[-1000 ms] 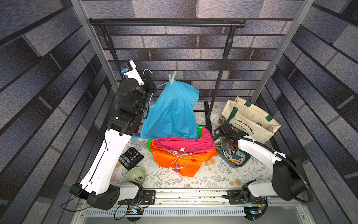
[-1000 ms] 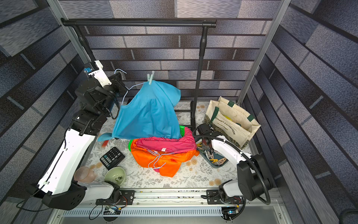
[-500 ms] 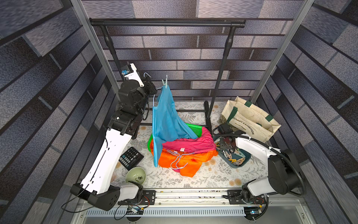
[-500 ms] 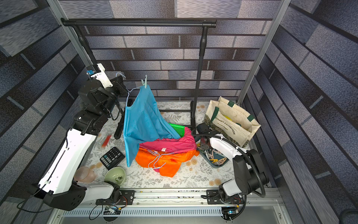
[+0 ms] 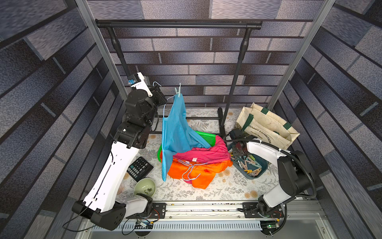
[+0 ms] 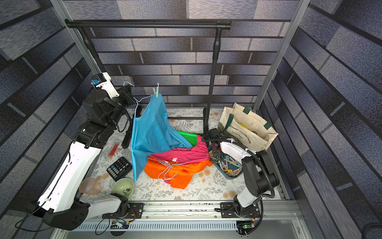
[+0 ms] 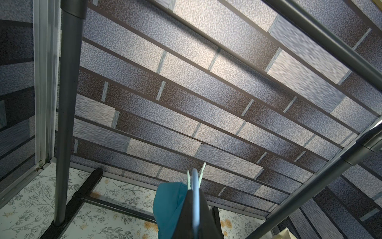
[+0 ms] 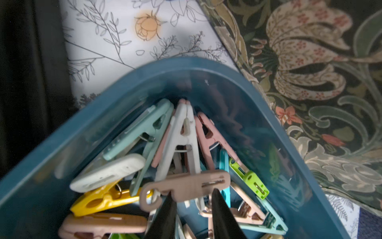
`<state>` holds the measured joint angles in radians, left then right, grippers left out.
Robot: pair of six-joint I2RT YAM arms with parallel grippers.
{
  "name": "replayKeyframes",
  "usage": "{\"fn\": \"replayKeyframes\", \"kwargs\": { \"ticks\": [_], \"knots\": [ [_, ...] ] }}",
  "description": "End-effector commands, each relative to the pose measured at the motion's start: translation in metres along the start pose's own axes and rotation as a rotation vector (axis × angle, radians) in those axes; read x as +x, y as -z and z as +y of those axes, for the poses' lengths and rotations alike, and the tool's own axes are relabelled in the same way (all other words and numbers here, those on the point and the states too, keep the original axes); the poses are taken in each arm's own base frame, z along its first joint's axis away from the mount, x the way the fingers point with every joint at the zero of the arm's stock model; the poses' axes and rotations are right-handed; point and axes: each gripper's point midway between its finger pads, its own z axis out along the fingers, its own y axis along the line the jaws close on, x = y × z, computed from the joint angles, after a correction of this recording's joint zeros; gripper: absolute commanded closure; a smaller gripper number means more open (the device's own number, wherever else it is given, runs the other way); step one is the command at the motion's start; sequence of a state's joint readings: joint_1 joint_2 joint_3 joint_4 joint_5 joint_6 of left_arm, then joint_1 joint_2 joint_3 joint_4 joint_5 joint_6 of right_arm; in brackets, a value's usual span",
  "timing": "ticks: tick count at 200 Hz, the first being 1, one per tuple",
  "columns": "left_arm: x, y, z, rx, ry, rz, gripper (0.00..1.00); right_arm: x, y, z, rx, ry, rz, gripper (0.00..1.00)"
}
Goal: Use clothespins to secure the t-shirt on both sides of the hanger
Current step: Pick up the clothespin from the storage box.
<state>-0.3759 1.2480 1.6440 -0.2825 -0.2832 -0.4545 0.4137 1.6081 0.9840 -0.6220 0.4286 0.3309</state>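
T-shirt (image 5: 175, 128) now hangs edge-on from the hanger (image 7: 195, 209), no longer spread. Your left gripper (image 7: 194, 191) pinches the hanger; your right gripper (image 8: 191, 209), jaws parted wider, sits among clothespins (image 8: 182, 134) in the bin (image 8: 124, 87). Tote bag (image 5: 266, 126) beside the bin reads "ENARY EXHIBITION".

Blue t-shirt (image 5: 175, 128) draped on hanger (image 5: 164, 109), mint clothespin (image 5: 178, 91) clipped; clothespins (image 8: 182, 140) piled.

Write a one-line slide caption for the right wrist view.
Right gripper, fingers parted, poised at a tan clothespin atop pastel clothespins in a blue bin.
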Motion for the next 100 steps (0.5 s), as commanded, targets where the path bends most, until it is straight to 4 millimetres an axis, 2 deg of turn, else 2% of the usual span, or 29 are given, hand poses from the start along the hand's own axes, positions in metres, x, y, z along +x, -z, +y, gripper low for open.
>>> {"fn": "replayKeyframes", "kwargs": {
  "ticks": [1, 22, 39, 52, 72, 100],
  "knots": [
    [-0.004, 0.004, -0.003, 0.027, 0.028, -0.010, 1.00, -0.022, 0.002, 0.004, -0.013, -0.013, -0.048, 0.68],
    [-0.002, 0.002, -0.004, 0.027, 0.027, -0.002, 1.00, -0.031, 0.001, 0.005, -0.005, -0.012, -0.065, 0.69],
    [0.001, 0.000, -0.003, 0.025, 0.026, 0.005, 1.00, -0.035, -0.001, 0.000, 0.008, -0.023, -0.075, 0.81],
    [0.001, 0.000, -0.003, 0.026, 0.027, 0.007, 1.00, -0.037, 0.000, -0.004, 0.010, -0.034, -0.079, 0.87],
    [0.002, 0.000, -0.004, 0.029, 0.029, 0.009, 1.00, -0.040, 0.006, -0.009, 0.000, -0.050, -0.088, 0.91],
    [0.004, -0.002, -0.004, 0.031, 0.037, 0.017, 1.00, -0.033, 0.019, -0.012, -0.027, -0.056, -0.081, 0.95]
  ]
}}
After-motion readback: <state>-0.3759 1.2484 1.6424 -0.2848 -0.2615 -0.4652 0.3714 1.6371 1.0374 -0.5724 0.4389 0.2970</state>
